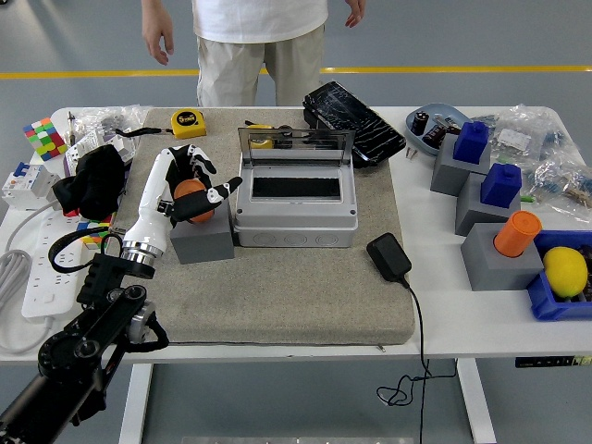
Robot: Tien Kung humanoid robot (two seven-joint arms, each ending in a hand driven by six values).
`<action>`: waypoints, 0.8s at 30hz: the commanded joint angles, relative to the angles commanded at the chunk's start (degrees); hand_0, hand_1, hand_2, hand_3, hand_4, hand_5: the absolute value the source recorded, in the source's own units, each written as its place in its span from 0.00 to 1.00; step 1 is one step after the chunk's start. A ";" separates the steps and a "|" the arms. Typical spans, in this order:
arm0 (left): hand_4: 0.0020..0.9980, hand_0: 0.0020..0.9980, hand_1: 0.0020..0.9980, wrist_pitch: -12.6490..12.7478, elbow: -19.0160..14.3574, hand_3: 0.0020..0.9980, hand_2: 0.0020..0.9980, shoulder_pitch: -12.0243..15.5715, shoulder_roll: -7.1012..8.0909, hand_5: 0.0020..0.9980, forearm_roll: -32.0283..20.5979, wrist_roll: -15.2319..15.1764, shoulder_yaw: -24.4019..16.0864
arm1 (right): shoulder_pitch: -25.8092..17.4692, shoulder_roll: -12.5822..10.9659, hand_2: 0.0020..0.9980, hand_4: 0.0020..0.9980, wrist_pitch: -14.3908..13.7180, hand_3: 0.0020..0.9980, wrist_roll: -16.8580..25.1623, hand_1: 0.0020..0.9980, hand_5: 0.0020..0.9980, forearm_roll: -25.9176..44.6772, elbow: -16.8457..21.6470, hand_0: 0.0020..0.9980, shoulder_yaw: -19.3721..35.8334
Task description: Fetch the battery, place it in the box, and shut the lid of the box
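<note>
Left of the frame's centre, the left hand (192, 190) had its fingers curled around an orange battery (190, 193), holding it just above a grey block (202, 239) that stood against the left side of the box (294, 215). Whether the battery still touched the block could not be told. The hand's white forearm ran down and to the left into the black arm at the lower left corner. The grey box sat in the middle of a beige mat (296, 287), its clear lid (296, 145) standing upright at the back edge and its dark inner opening showing. A black charger (388, 257) lay on the mat to the right of the box, its cable trailing down over the table's near edge. A yellow tape measure (188, 118) lay at the mat's upper left, and a black glossy pack (351, 109) at its upper right. On the right side of the table (481, 319) stood three more grey blocks, two topped with blue batteries (471, 141) and the nearest with another orange one (516, 232); a lemon (565, 271) sat in a blue tray at the right edge. A colour cube (41, 138) and a white power strip (42, 277) lay at the left. A person (259, 37) stood at the far side, at the top of the frame, arms hanging, touching nothing.
</note>
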 joint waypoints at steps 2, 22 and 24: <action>0.90 0.08 0.10 -0.13 -1.71 0.29 0.16 -0.63 0.00 0.00 1.32 1.77 0.97 | -0.01 0.00 0.68 1.00 -0.05 0.59 0.02 0.65 0.54 -0.01 0.00 0.65 0.17; 0.97 0.07 0.09 2.54 -8.19 0.30 0.16 -13.64 0.88 0.00 26.77 27.81 17.91 | -0.11 0.07 0.67 1.00 -0.17 0.59 0.10 0.65 0.54 0.14 0.00 0.65 0.30; 0.97 0.07 0.09 1.84 -7.17 0.30 0.16 -15.02 0.30 0.00 29.08 29.92 18.88 | -0.10 0.05 0.67 1.00 -0.18 0.59 0.06 0.65 0.54 0.10 0.00 0.65 0.29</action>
